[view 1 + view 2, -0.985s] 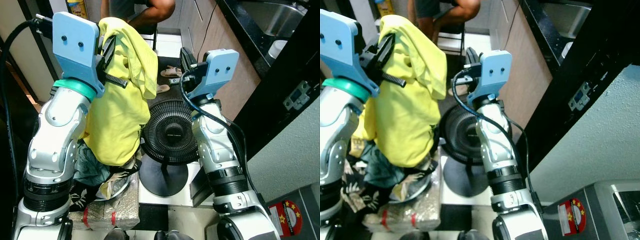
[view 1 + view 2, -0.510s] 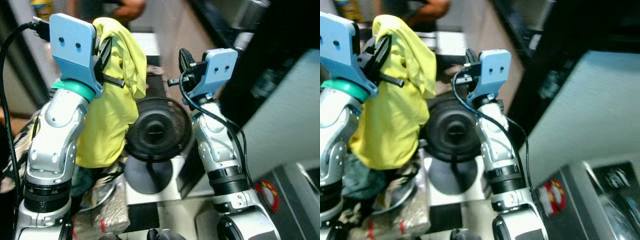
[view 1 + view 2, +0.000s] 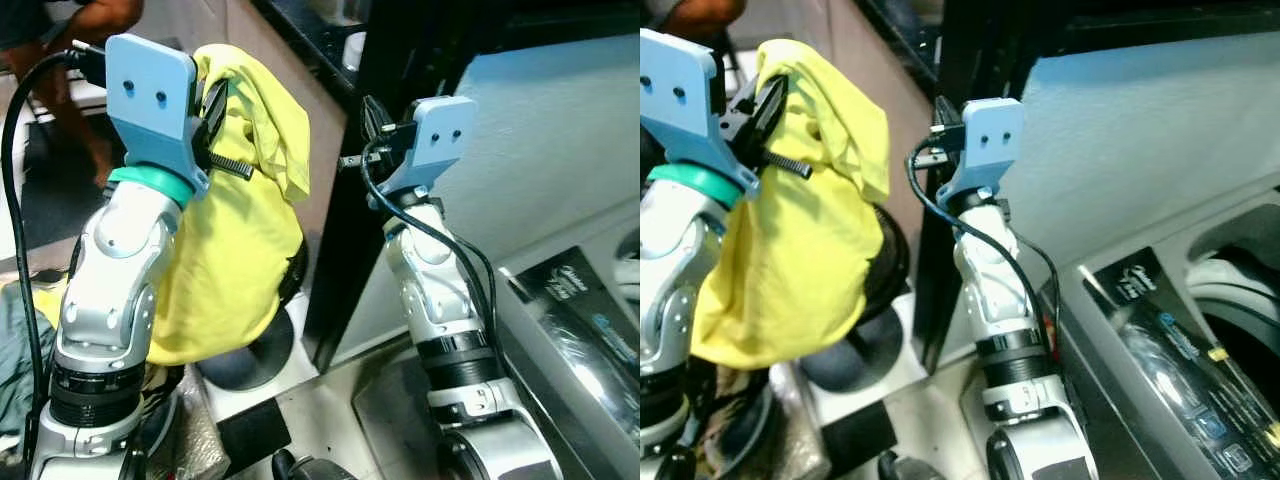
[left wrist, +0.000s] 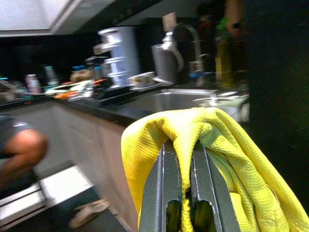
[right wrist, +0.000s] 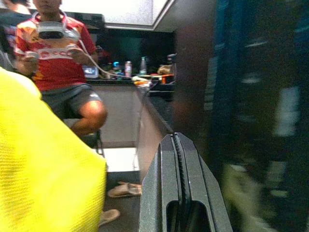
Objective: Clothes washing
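A yellow garment (image 3: 235,250) hangs from my raised left gripper (image 3: 214,108), draping down beside the left arm. In the left wrist view the left gripper (image 4: 183,146) is shut on a fold of the yellow cloth (image 4: 227,140). My right gripper (image 3: 371,116) is held up at about the same height, to the right of the garment and apart from it. Its fingers (image 5: 166,159) are pressed together with nothing between them. The washing machine (image 3: 1180,345) stands at the lower right, with a dark control panel and a round opening (image 3: 1240,285).
A black fan's base (image 3: 243,362) sits on the floor behind the garment. More clothes (image 3: 15,350) lie at the lower left. A dark cabinet edge (image 3: 345,240) and a pale wall (image 3: 540,150) rise ahead. A seated person (image 5: 58,63) holds controllers.
The camera has swung right: the washing machine came into view and the fan slid left behind the garment. Both arms keep their raised pose, the garment still held.
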Robot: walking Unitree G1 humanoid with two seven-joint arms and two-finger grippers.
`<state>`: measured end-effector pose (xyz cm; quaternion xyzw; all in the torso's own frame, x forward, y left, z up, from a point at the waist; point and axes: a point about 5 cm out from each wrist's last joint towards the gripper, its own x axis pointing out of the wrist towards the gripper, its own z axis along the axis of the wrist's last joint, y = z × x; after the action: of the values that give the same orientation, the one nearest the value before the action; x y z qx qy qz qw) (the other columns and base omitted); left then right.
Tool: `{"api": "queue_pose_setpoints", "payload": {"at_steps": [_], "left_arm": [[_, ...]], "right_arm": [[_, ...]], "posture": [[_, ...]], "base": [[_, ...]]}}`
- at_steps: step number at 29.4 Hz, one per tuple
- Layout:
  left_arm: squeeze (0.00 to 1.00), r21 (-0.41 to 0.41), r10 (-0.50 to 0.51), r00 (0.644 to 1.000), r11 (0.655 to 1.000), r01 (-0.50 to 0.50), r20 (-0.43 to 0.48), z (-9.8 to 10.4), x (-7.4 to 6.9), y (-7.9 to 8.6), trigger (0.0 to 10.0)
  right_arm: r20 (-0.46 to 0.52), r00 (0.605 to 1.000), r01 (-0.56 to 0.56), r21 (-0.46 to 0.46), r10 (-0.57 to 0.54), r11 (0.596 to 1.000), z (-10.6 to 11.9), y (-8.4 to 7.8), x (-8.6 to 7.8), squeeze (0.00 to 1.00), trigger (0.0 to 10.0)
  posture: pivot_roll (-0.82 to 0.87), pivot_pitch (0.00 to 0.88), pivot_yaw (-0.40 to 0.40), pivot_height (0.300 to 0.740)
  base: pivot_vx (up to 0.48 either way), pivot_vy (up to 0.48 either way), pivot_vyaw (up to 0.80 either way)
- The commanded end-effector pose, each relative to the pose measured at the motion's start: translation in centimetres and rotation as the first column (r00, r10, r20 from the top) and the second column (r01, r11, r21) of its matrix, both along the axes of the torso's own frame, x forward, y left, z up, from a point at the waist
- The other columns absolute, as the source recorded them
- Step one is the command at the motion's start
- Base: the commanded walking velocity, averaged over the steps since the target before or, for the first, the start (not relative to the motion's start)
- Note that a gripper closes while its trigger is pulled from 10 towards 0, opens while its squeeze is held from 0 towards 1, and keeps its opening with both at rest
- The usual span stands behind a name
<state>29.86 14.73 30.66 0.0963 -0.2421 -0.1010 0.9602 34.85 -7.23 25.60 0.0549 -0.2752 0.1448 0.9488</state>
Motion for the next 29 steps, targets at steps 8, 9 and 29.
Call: {"api": "queue_pose_setpoints", "payload": {"at_steps": [8,9,29], "left_arm": [[0.0,0.011,0.012,1.0,1.0,-0.012,0.01,-0.1,-0.3,0.3,10.0],[0.0,0.013,0.015,1.0,1.0,-0.015,0.005,-0.3,-0.3,0.3,10.0],[0.0,0.059,0.054,0.997,0.997,-0.051,-0.053,-2.9,-0.3,0.9,10.0]], "right_arm": [[-0.013,1.0,-0.009,0.011,0.009,1.0,-0.1,0.2,0.0,0.0,10.0],[-0.013,1.0,-0.011,0.011,0.011,1.0,-0.1,0.2,0.0,0.0,10.0],[-0.01,0.999,-0.035,0.006,0.035,0.999,-0.2,0.6,0.0,0.0,10.0]], "posture": [[0.15,0.011,-0.04,0.74],[0.15,0.011,-0.04,0.74],[0.16,0.008,-0.05,0.74]], "base": [[0.0,0.0,-0.8],[0.0,0.0,-0.8],[0.0,0.0,-0.8]]}}
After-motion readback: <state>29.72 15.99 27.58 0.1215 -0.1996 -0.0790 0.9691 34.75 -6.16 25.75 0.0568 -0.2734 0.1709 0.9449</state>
